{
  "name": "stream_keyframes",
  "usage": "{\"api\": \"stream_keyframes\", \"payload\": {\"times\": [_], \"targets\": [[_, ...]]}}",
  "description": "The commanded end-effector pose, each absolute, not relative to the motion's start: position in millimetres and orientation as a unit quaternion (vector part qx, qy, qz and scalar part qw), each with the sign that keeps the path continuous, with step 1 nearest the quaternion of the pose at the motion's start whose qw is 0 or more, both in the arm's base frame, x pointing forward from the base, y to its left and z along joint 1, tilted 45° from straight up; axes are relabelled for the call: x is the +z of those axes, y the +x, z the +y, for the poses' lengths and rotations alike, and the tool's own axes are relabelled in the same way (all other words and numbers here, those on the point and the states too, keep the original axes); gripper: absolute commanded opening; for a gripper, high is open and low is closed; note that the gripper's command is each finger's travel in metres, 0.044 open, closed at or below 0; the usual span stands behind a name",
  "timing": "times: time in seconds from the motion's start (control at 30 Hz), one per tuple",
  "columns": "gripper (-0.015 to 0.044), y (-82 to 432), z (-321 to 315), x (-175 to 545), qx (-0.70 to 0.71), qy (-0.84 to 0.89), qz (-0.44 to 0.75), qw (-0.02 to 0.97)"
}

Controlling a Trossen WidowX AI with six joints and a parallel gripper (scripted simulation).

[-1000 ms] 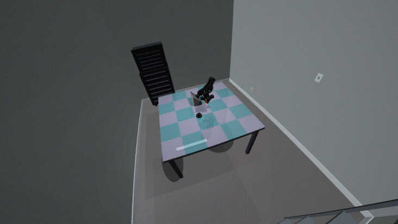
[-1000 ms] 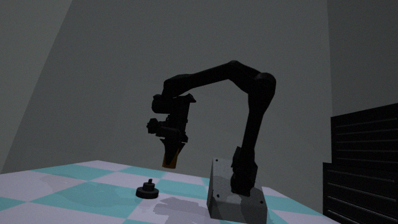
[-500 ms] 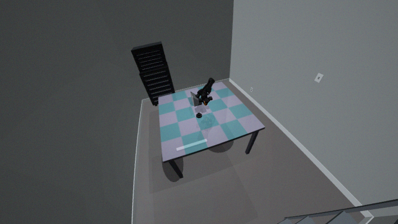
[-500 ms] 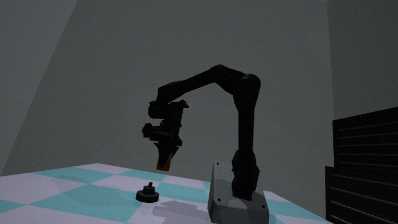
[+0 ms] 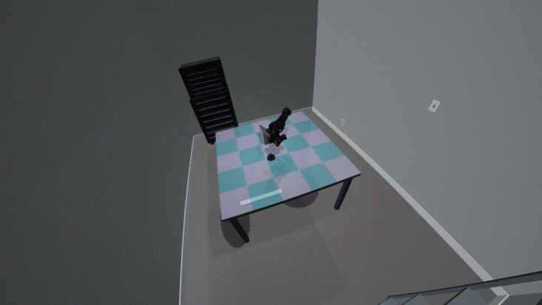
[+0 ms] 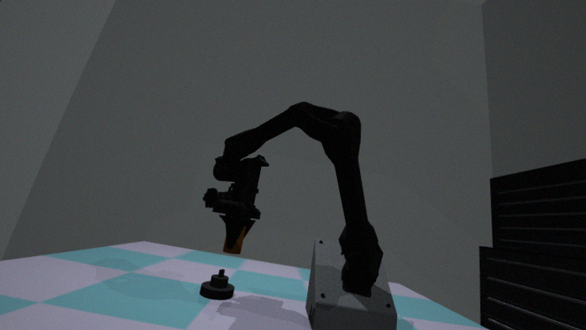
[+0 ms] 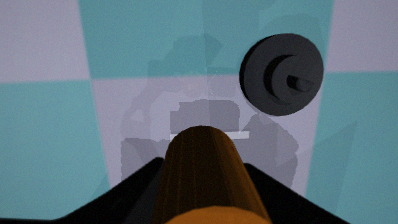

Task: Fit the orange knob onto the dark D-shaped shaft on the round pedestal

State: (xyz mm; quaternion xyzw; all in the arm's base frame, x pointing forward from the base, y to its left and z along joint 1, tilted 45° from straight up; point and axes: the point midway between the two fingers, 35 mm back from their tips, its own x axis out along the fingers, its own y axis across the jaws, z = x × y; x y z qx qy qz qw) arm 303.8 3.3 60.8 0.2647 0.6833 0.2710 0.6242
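Note:
The orange knob (image 5: 276, 143) (image 6: 232, 247) (image 7: 202, 170) is held up off the table, slightly tilted in the exterior view. My gripper (image 6: 234, 243) is shut on it, with a dark finger on each side in the wrist view. The round pedestal (image 5: 270, 157) (image 6: 216, 291) (image 7: 260, 87) stands on the table, its dark shaft (image 6: 222, 272) (image 7: 302, 83) pointing up and bare. In the exterior view the knob is above the pedestal and a little to its right. In the wrist view the pedestal is at the upper right. The knob's hole is hidden.
The checkered table (image 5: 261, 175) (image 6: 155, 287) bears the pedestal and the arm. The arm's grey base block (image 6: 348, 305) stands right of the pedestal in the exterior view. A white strip (image 5: 261, 197) lies near one table edge. A black slatted cabinet (image 5: 210, 102) (image 6: 537, 213) stands beyond the table.

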Motion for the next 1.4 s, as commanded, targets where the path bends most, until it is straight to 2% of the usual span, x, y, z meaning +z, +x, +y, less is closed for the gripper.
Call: {"api": "stream_keyframes", "payload": {"times": [0.0,0.93,1.37], "targets": [[0.0,311,-3,52,0.271,0.261,0.681,0.628],[0.0,341,-33,-25,0.271,0.261,0.681,0.629],[0.0,340,-14,-44,0.271,0.261,0.68,0.629]]}}
